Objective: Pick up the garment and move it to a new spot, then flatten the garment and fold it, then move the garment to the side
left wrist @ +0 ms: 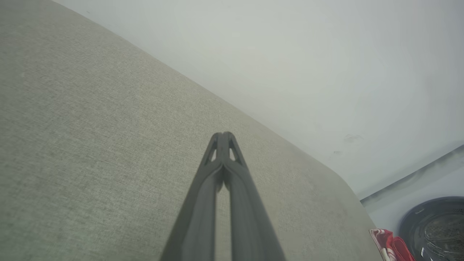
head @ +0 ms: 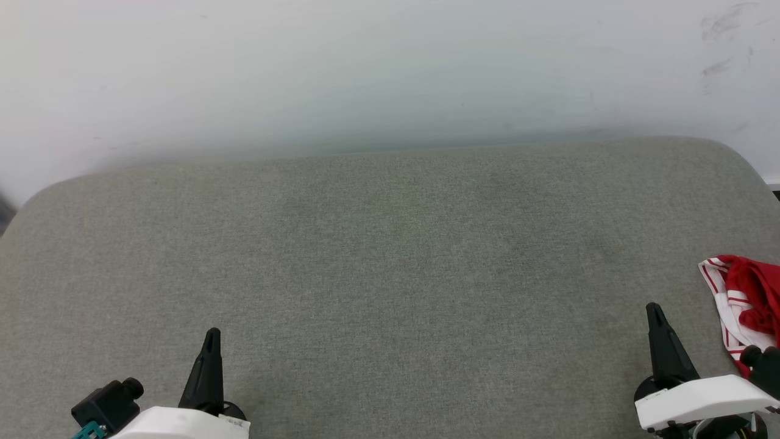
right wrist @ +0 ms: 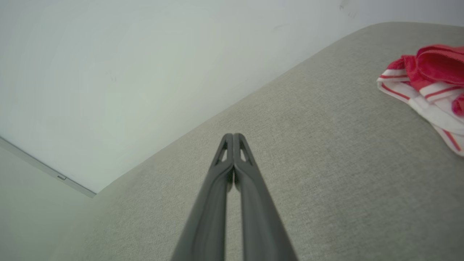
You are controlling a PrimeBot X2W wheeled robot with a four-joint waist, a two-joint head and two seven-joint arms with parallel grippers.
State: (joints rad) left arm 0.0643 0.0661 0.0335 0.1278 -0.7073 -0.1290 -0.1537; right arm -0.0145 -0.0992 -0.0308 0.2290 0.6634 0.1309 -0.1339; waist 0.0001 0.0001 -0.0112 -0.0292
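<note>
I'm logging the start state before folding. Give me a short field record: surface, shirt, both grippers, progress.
surface: grey fabric top against a white wall
shirt: red and white, bunched up at the surface's right edge
left gripper: shut, empty, front left
right gripper: shut, empty, front right, fingers apart from the shirt
progress: shirt not yet picked up

A broad padded surface (head: 390,256), covered in grey-green woven cloth and rounded at its far corners, stretches ahead of both grippers. A crumpled shirt (head: 744,305), red with white red-striped trim, lies on it. The shirt is bunched at the surface's edge, just to the outer side of the right gripper (head: 654,310) and well apart from the left gripper (head: 212,335).
</note>
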